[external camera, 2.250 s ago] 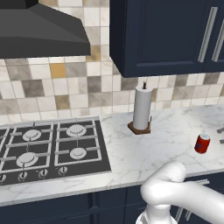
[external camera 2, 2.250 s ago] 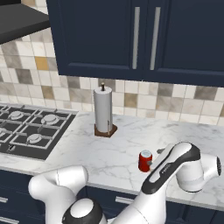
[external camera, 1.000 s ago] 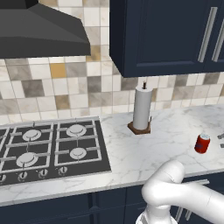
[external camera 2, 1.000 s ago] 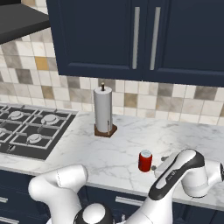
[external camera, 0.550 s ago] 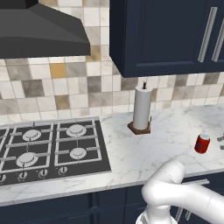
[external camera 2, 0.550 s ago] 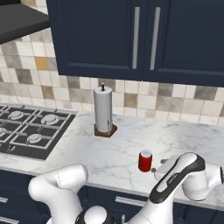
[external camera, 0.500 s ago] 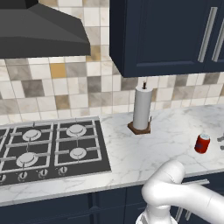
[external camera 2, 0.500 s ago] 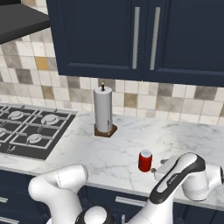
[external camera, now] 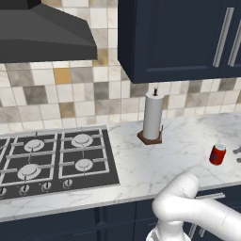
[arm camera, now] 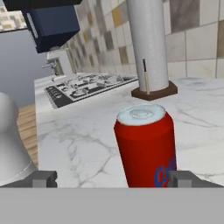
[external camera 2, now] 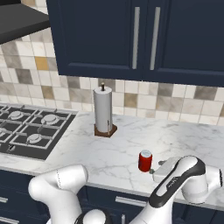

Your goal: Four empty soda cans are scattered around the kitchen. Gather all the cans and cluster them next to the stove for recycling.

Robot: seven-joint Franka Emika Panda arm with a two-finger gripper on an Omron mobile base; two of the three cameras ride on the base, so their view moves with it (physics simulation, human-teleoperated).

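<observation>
The red can (external camera 2: 145,160) stands upright on the marble counter (external camera 2: 127,151), near the front edge, well to the right of the stove (external camera: 52,160) and nearer than the towel roll (external camera 2: 104,111). In the hand view the can (arm camera: 146,148) rises close ahead between the two finger tips, sitting toward the right-hand one, and neither tip touches it. The gripper (arm camera: 111,178) is spread wide and holds nothing; in the right base view it sits level with the can, just to its right. Judged from its look, an empty can will be very light, thin-walled and smooth: it should tip or skate away at a sideways nudge, and dent under a hard squeeze. The sound place to hold is the mid-height of the straight wall, jaws squared across the full width and centred first, since the can stands off-centre between the tips; the rounded shoulder under the silver top would let the pads slip. Against the earlier frames, the can, roll and stove lie where they were and the base views have not shifted. In the right base view the wrist and forearm have dropped lower toward the counter edge and shifted slightly to the right. The jaws are as wide as before.
</observation>
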